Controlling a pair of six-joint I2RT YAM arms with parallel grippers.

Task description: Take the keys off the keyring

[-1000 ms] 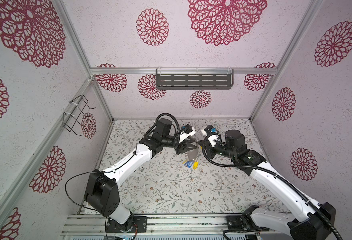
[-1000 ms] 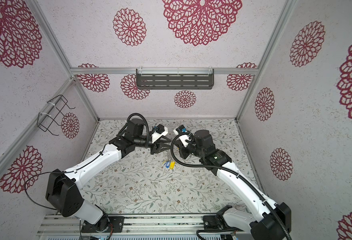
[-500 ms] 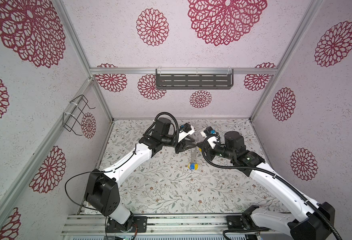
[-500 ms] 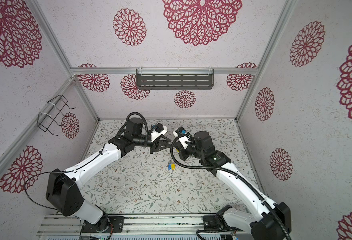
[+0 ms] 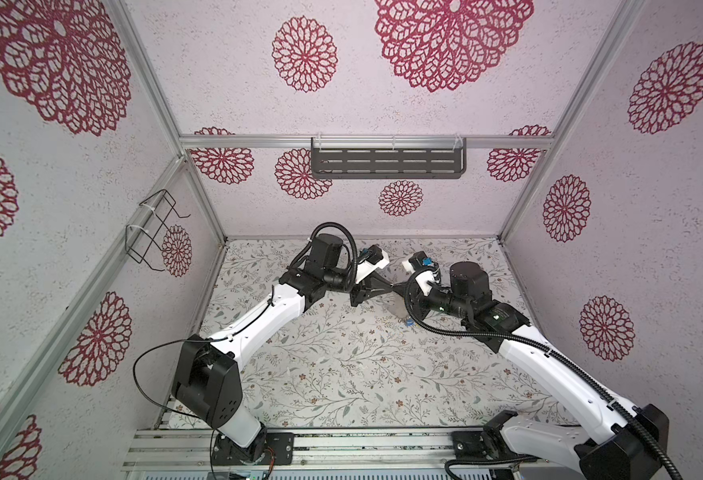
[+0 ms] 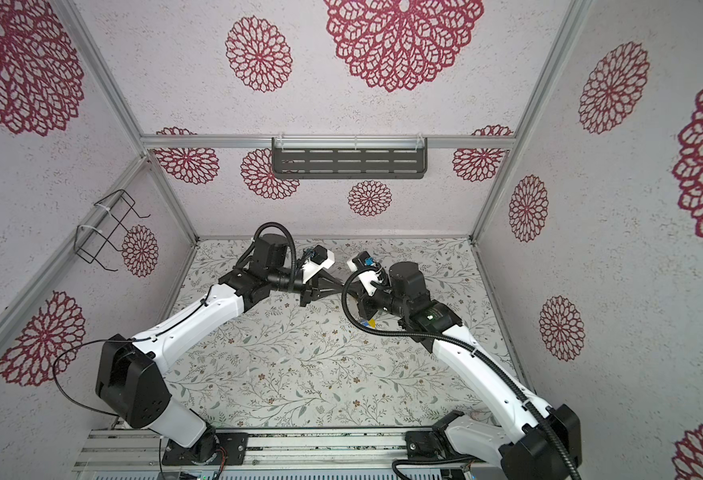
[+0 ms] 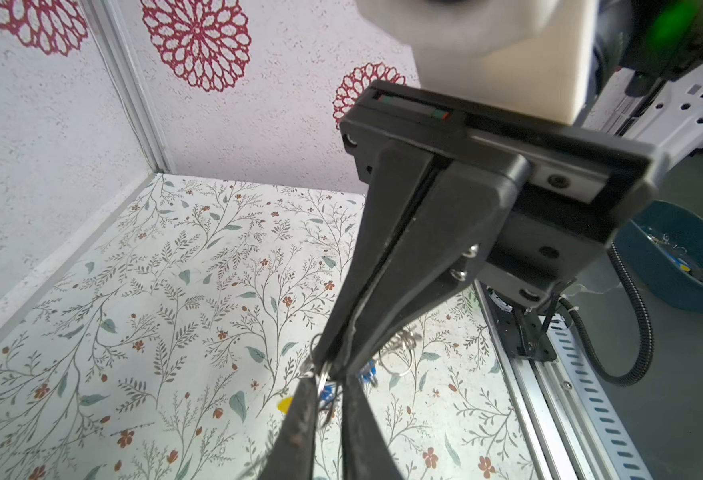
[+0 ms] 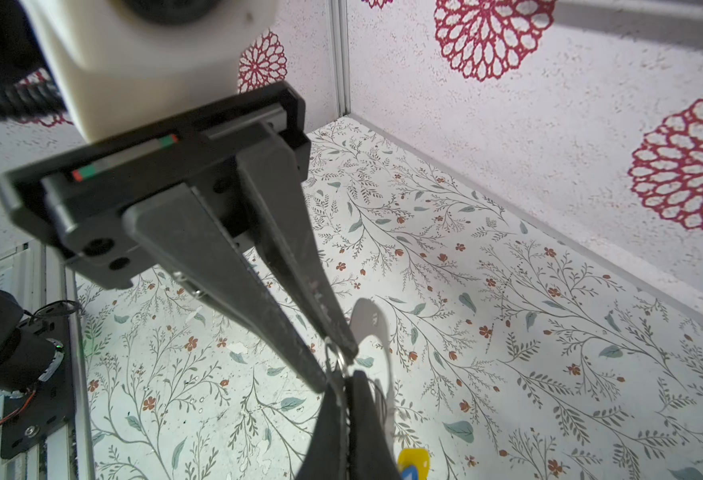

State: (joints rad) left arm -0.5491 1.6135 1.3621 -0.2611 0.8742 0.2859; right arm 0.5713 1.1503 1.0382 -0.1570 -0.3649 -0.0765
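Now that your left pincer (image 7: 331, 377) has shut on a tiny silver ring (image 7: 324, 383) and your right pincer (image 8: 345, 376) grips the edge of the keyring (image 8: 368, 322), pull them apart.

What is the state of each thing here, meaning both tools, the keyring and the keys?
left tool: shut on a split ring.
right tool: shut, seemingly on the edge of the keyring.
keyring: held above the table, hanging almost upright.
keys: dangling below the keyring, seemingly attached.
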